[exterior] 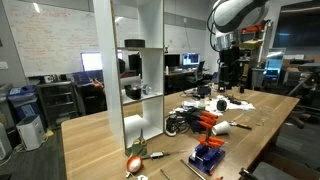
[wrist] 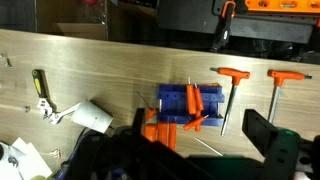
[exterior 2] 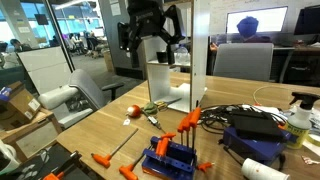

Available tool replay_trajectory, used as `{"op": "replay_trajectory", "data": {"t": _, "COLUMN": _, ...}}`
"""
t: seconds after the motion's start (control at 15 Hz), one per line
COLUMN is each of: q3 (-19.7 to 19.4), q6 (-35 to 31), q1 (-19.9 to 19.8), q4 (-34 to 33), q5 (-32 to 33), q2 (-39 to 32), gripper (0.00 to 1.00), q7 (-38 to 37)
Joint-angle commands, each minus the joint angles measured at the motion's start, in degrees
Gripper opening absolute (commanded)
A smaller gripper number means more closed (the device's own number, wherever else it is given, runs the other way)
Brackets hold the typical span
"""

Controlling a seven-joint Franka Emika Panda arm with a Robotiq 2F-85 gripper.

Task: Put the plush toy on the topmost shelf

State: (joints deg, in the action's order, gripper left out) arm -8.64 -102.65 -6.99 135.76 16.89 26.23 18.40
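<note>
1. Black hand (exterior 2: 150,40) hangs released in the air. Its jaws are spread wide, with nothing between them and nothing touched.
2. Orange-red toy (exterior 2: 133,110) lies on the wooden bench (exterior 2: 105,128), well below the hand at about its 7 o'clock.
3. The toy sits near the foot of the white shelf unit (exterior 2: 172,75), at the foot's 8 o'clock.
4. In an exterior view the toy (exterior: 134,163) is at 6 o'clock from the unit (exterior: 150,60). The hand (exterior: 230,75) is well apart from it, at about its 2 o'clock.
5. The unit's top runs past the frame edge in both exterior views, so its highest board cannot be seen.
6. In the wrist view the dark fingers (wrist: 268,135) stand apart along the lower edge. A blue rack (wrist: 190,103) rests on the bench at 12 o'clock between them, and orange T-handles (wrist: 232,95) lie at 2 o'clock.
</note>
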Motion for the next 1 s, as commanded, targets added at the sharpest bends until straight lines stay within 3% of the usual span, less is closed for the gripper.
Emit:
{"op": "replay_trajectory", "data": {"t": 0.0, "q3": -0.39, "q6": 0.14, "q1": 0.48, "q4": -0.32, "q5": 0.14, "q2": 0.01, "gripper": 1.00, "q7": -0.15}}
{"op": "replay_trajectory", "data": {"t": 0.93, "q3": -0.37, "q6": 0.45, "q1": 0.58, "q4": -0.51, "q5": -0.75, "q2": 0.42, "gripper": 1.00, "q7": -0.72}}
